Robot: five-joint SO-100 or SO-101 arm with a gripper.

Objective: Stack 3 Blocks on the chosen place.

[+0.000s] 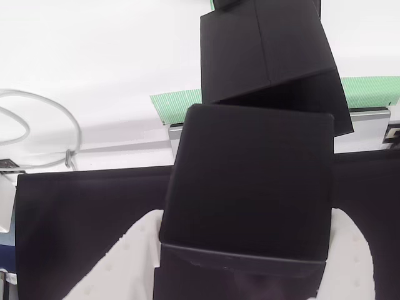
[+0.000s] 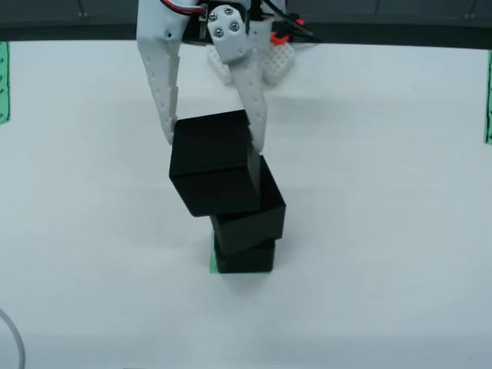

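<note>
Where two blocks (image 2: 247, 231) stand stacked, the tool (image 2: 214, 138) grips the third block (image 2: 214, 163) above.

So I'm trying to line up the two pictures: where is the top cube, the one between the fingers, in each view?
View riding on the gripper: the top cube is at centre and lower centre, large and close.
View from the front: the top cube sits upper centre, tilted, between the white fingers.
Shared landmark: the middle cube, directly beneath it.
</note>
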